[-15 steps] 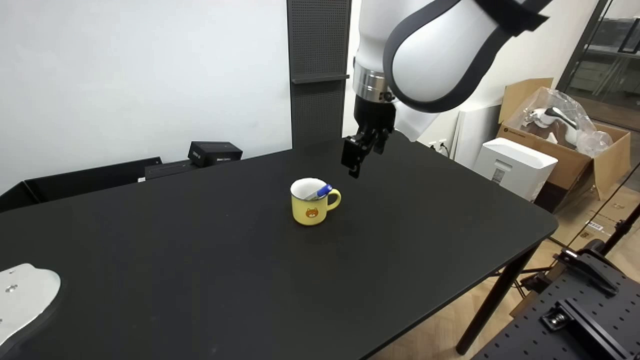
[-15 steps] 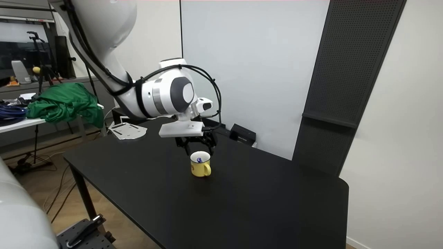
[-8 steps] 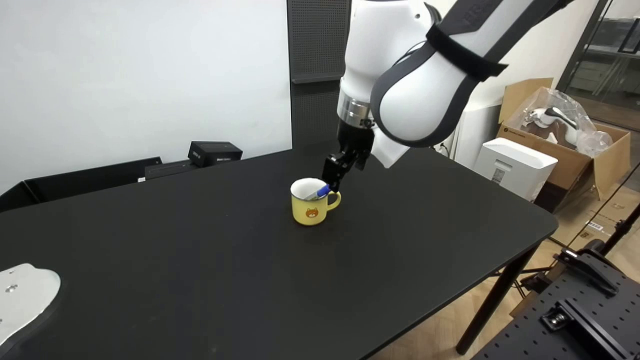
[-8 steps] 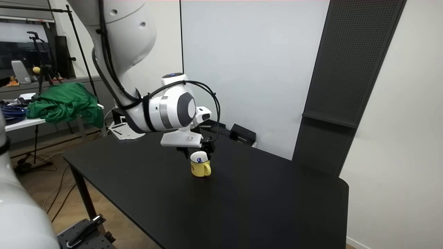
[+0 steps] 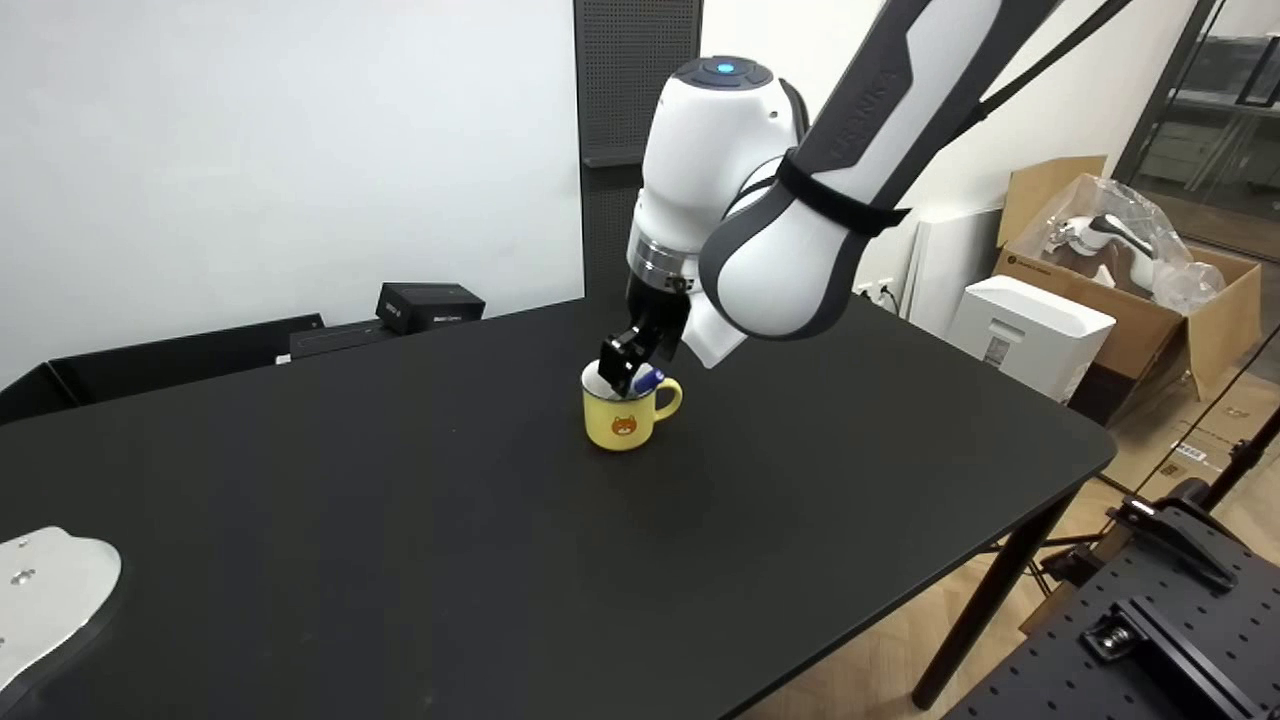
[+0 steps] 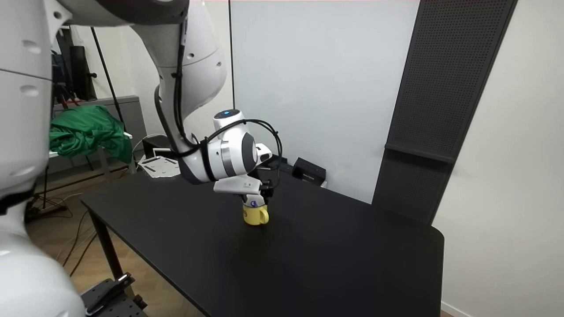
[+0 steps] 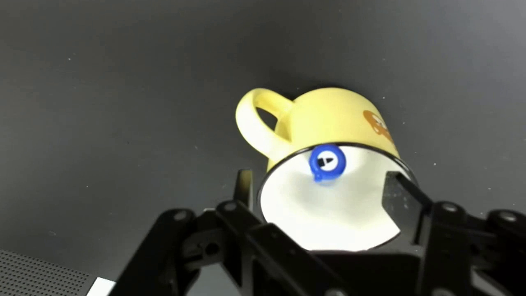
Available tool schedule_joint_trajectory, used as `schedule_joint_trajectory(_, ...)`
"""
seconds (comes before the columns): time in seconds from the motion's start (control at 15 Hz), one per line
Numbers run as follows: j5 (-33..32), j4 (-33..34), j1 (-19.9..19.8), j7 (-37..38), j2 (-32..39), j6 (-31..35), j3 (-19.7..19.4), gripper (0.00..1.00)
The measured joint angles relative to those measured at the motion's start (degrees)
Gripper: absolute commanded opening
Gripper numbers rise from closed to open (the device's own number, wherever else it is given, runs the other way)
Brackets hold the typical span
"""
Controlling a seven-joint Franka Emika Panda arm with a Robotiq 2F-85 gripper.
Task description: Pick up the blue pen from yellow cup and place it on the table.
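The yellow cup [image 5: 620, 425] stands upright on the black table [image 5: 400, 540]; it also shows in an exterior view [image 6: 254, 216]. The blue pen [image 7: 327, 161] leans inside the cup, its blue end up at the rim near the handle [image 7: 263, 135]. The pen's blue end also shows in both exterior views [image 5: 648, 380] [image 6: 253, 204]. My gripper [image 7: 321, 190] is open and empty just above the cup's mouth. In the wrist view one finger [image 7: 244, 185] shows just outside the rim and one finger [image 7: 400, 201] overlaps the rim. The pen lies between them, towards the handle side.
A white metal plate [image 5: 50, 600] is fixed on the table, also in an exterior view [image 6: 161, 167]. Black boxes [image 5: 430, 306] stand by the table's edge at the white wall. A cardboard box [image 5: 1100, 290] and a white bin [image 5: 1030, 335] stand beyond the table.
My gripper has moved down and across to above the cup, from right to left in an exterior view. It has begun to close. The cup and pen have not moved.
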Motion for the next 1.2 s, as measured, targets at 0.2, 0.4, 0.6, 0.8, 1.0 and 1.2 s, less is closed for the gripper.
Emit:
schedule_joint_trajectory(0.2, 0.64, 1.29, 0.5, 0.2, 1.38, 0.41, -0.05, 0.34)
schedule_joint_trajectory(0.4, 2.67, 1.49, 0.21, 0.14, 1.21, 0.41, 0.16, 0.12)
schedule_joint_trajectory(0.6, 4.87, 1.36, -0.01, 0.13, 0.51, 0.29, 0.49, 0.03)
schedule_joint_trajectory(0.8, 6.96, 1.18, -0.08, 0.07, 0.19, 0.07, 1.29, 0.05)
schedule_joint_trajectory(1.0, 8.63, 0.98, -0.38, -0.13, -0.22, -0.48, 2.28, 0.05)
schedule_joint_trajectory(1.2, 10.36, 0.85, -1.16, -1.21, -1.06, -0.82, 3.82, 0.04)
